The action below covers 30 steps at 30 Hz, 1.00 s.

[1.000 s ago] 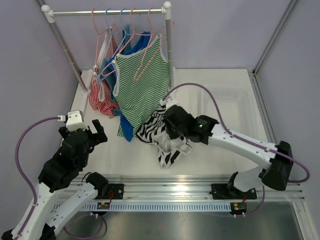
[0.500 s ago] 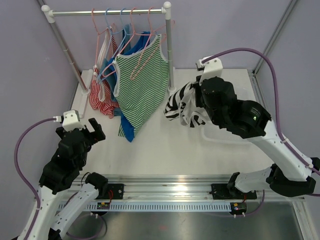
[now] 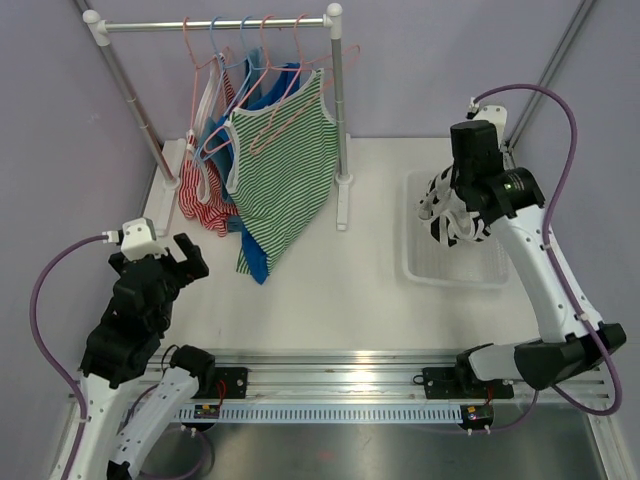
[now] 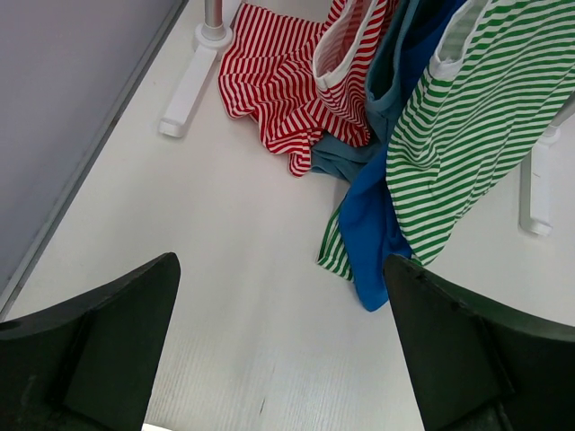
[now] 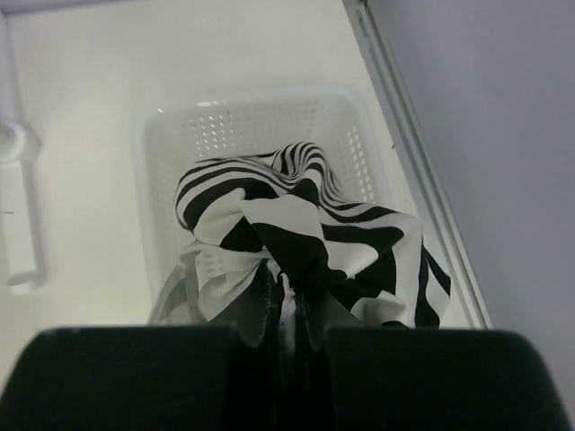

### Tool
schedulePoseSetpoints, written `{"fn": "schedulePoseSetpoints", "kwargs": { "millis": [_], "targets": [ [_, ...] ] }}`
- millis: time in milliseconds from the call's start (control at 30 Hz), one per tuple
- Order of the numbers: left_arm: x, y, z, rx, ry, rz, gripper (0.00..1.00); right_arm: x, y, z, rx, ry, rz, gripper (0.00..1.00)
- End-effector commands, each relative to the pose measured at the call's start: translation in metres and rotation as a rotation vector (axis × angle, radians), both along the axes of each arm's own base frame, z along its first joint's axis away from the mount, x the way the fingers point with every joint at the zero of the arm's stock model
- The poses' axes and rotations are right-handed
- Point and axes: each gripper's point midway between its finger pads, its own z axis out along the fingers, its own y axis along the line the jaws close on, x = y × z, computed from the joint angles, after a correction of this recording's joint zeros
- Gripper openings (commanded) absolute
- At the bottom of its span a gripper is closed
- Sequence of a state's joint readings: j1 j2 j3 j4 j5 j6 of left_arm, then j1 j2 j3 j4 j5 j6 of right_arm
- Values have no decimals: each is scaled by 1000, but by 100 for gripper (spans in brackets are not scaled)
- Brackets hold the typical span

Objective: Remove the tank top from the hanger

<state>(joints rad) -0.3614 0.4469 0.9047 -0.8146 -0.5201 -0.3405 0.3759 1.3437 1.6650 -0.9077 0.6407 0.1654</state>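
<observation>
Above the white counter [image 3: 370, 270], at 3 o'clock, my right pincer [image 5: 285, 310] is clenched on the zebra tank top [image 5: 305, 233] over the basket [image 5: 260, 126]; my left pincer [image 4: 280, 269] hangs released at 8 o'clock.

White perforated plastic basket [image 3: 450, 273] at right side of white tabletop [image 3: 340, 290], beside purple wall [image 3: 450, 60]. Silver metal clothes rack [image 3: 215, 22] with white feet [image 3: 343, 200] at back left.

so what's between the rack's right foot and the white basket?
Nothing: bare table between the rack foot and the basket, clearest in the top view.
</observation>
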Motion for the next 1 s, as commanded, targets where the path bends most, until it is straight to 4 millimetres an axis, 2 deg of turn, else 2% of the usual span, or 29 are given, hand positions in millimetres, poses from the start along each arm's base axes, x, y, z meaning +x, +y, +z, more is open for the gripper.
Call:
{"fn": "schedulePoseSetpoints", "kwargs": {
  "millis": [0,33,100,133,200,233,300,333,367,433,467,500,533,567,600,667,700,733,767,800,833,867,900,933,967],
  "targets": [
    [6,-6,10,-17,-49,-36,99,25,-3,-59,167,96,16,0],
    [6,-7,9,-20,-49,-40,99,32,-5,-79,191,134,10,0],
    [6,-7,9,-18,-51,-45,99,43,-9,-105,246,154,-12,0],
    [6,-8,9,-19,-51,-47,99,50,-17,-133,257,197,-38,0],
    [8,-9,10,-18,-50,-51,99,56,-14,-163,291,257,-29,0],
    [9,-10,12,-20,-50,-59,99,61,-16,-187,290,315,-44,0],
    [8,-11,18,-31,-48,-60,99,63,-18,-210,295,377,-60,3],
    [9,-13,29,-43,-56,-62,99,64,-19,-228,299,420,-70,6],
    [9,-13,33,-44,-52,-64,99,65,-17,-234,316,434,-68,26],
    [14,-19,42,-41,-40,-88,99,64,-17,-239,327,442,-77,48],
    [15,-22,58,-45,-59,-107,99,64,-18,-235,325,428,-82,58],
    [16,-25,68,-48,-65,-121,99,63,-18,-230,326,413,-83,64],
    [26,-30,69,-42,-32,-129,99,61,-20,-214,326,381,-84,71],
    [26,-31,91,-51,-63,-137,99,59,-25,-204,311,358,-101,77],
    [30,-33,99,-51,-58,-145,99,60,-26,-188,306,326,-100,99],
    [46,-46,108,-42,-18,-187,99,50,-33,-154,282,272,-105,99],
    [50,-51,128,-51,-51,-211,99,49,-34,-137,276,242,-100,100],
    [54,-59,139,-56,-68,-250,99,39,-36,-119,268,220,-89,100],
    [68,-68,138,-52,-45,-275,99,35,-35,-106,274,192,-77,99],
    [71,-72,158,-57,-87,-301,99,30,-34,-96,283,169,-63,100],
    [76,-80,164,-55,-94,-338,99,20,-30,-73,308,99,-37,99],
    [85,-85,168,-51,-90,-350,99,15,-12,-63,369,69,59,99],
    [98,-91,181,-48,-102,-364,99,7,1,-69,413,68,127,99],
    [107,-97,182,-37,-89,-386,99,-1,17,-36,472,-68,232,99],
    [114,-102,189,-32,-99,-405,99,-14,48,-27,566,-87,395,100]
  ]
}}
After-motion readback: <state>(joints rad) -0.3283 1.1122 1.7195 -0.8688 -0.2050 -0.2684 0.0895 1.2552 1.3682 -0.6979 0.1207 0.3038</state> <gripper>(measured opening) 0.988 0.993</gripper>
